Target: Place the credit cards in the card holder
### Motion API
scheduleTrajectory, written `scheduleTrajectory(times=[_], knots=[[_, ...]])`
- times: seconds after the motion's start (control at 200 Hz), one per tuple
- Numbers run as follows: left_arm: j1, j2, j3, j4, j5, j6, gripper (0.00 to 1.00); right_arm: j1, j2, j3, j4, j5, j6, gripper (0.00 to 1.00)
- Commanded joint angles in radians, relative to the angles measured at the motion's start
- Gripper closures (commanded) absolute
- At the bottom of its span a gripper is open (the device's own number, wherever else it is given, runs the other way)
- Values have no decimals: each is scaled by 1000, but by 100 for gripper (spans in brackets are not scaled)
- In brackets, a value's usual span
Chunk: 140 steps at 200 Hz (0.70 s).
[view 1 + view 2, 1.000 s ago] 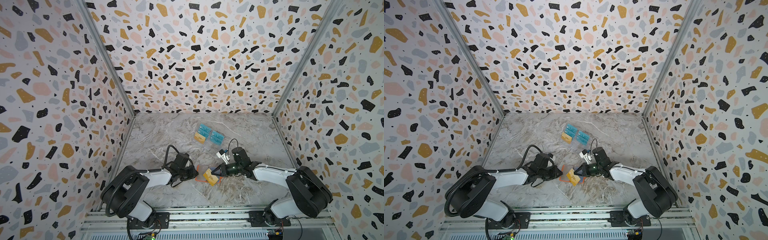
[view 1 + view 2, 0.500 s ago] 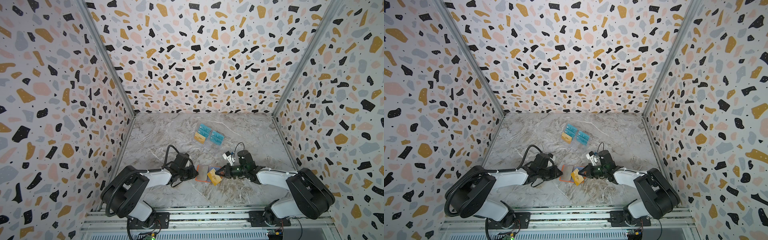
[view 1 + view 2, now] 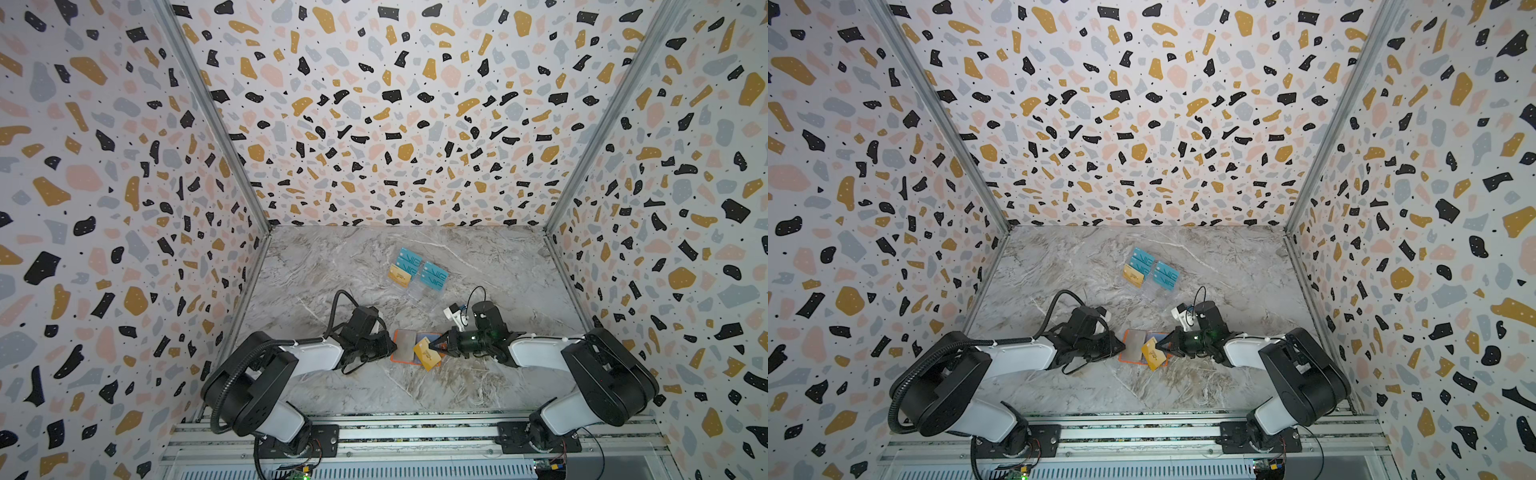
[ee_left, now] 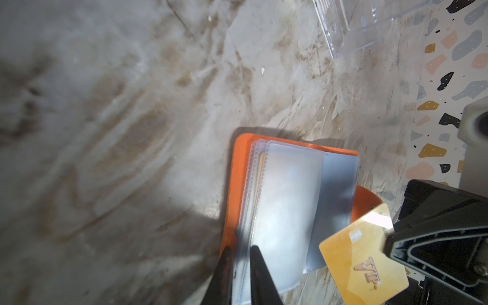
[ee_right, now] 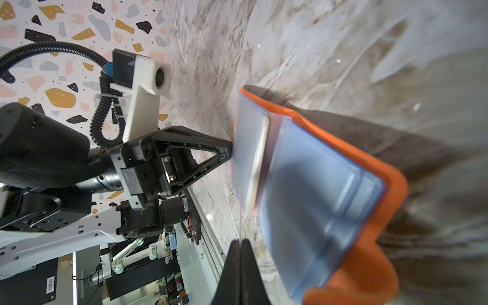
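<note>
Barely anything has moved this last second: my right hand (image 3: 441, 344) only nudged its card toward 3 o'clock.

In both top views that hand, the nearer one, clamps one credit card (image 3: 427, 354). Its long axis runs 11-to-5, and the sleeves of the one open card holder (image 3: 405, 347) lie at its 9 o'clock. Another gold card (image 3: 400, 276) sits at 12.

Left wrist: my left hand (image 4: 241, 274), narrowly open, waits at the clear sleeves' edge.

Right wrist: a third card (image 5: 260, 158) shows edge-on, already sleeved.

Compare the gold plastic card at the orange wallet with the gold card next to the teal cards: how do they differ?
The near gold plastic card is pinched in the right arm's shut jaws over a corner of the open orange wallet; the far gold card sits untouched beside the teal cards. The near one looks larger, being closer. Both are gold rectangles.
</note>
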State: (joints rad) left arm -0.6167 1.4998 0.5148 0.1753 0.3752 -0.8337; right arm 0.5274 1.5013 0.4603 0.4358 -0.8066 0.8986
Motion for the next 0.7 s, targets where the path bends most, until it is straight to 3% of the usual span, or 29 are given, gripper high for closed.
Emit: scheduleTrajectory(times=[0.0,0.696], knots=[[-6,-1,-16,-89,-17,-2,83,-5,10,9,20,16,7,100],[-6,-13,-20,-92,-16,-2,83,-8,49,18,27,43,-3,100]])
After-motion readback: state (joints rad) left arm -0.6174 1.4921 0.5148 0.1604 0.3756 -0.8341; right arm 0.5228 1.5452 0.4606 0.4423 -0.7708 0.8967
